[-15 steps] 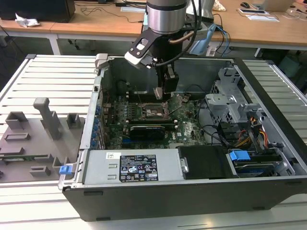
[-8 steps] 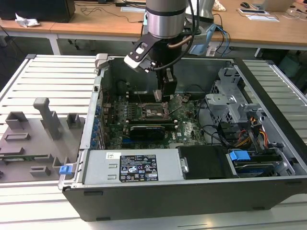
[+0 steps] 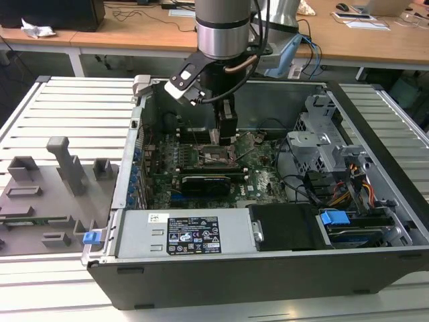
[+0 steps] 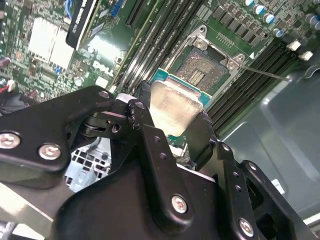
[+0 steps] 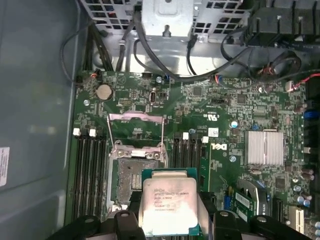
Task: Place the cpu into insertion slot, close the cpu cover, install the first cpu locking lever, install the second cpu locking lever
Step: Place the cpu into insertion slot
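The claw (image 4: 172, 117) was clamped on two opposite edges of the cpu (image 5: 169, 202), holding the silver-topped chip slightly tilted just above the insertion slot (image 5: 131, 182) and not yet seated in it, as seen in both wrist views. The dark socket lay bare, with the cpu cover (image 5: 136, 119) standing open at one of its edges and the green circuit board (image 5: 220, 100) all around. In the exterior view, the arm reached down into an open computer case (image 3: 268, 268) lying on a slatted metal tabletop (image 3: 67, 107).
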Available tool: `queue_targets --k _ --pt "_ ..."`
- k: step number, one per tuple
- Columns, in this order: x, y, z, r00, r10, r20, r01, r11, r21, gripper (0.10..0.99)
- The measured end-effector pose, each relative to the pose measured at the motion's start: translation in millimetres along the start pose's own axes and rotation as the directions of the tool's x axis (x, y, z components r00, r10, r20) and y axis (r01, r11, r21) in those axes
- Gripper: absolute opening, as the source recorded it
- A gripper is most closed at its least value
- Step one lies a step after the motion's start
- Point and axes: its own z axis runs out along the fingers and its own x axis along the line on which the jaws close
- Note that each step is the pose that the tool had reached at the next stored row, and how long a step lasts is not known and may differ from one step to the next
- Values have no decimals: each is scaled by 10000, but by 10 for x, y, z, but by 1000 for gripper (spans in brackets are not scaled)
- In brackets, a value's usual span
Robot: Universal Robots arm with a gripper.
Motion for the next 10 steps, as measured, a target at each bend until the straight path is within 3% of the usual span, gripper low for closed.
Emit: queue_targets --k 10 --pt "1 -38 153 9999 122 12 -122 9999 -9 522"
